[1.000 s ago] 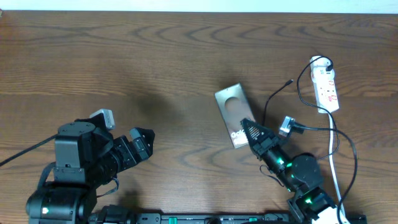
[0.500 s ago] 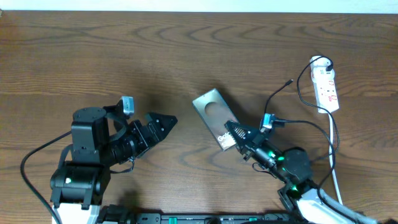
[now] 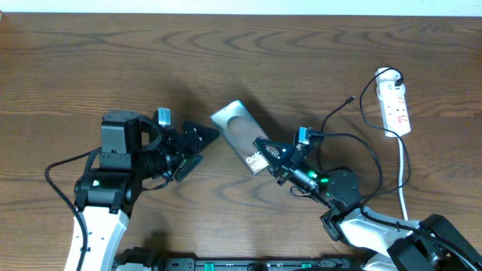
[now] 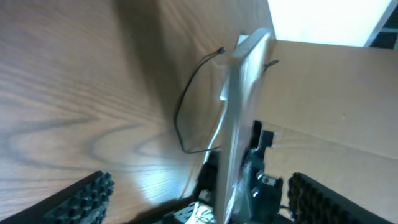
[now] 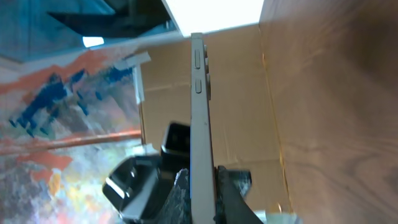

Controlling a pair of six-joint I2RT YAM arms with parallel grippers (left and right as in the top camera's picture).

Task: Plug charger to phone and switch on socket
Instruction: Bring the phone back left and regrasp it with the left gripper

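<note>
The phone [image 3: 237, 129] is a grey slab with a pale circle, held tilted above the table's middle. My right gripper [image 3: 265, 154] is shut on its near end; the right wrist view shows the phone edge-on [image 5: 200, 112] between the fingers. My left gripper [image 3: 197, 143] is open, its fingers just left of the phone; in the left wrist view the phone [image 4: 239, 112] stands edge-on between the spread jaws [image 4: 199, 199], not touching. The charger's thin black cable [image 3: 339, 113] lies at the right, its tip free on the table, running to a black plug in the white socket strip [image 3: 395, 105].
The socket's white cord [image 3: 403, 181] runs down the right side toward the table's front edge. Thicker black robot cables [image 3: 376, 162] loop beside my right arm. Cardboard panels [image 5: 242, 93] show behind the phone in the wrist views.
My right gripper has carried the phone left above the table. My left arm has swung right, bringing its open fingers up to the phone's left side.
</note>
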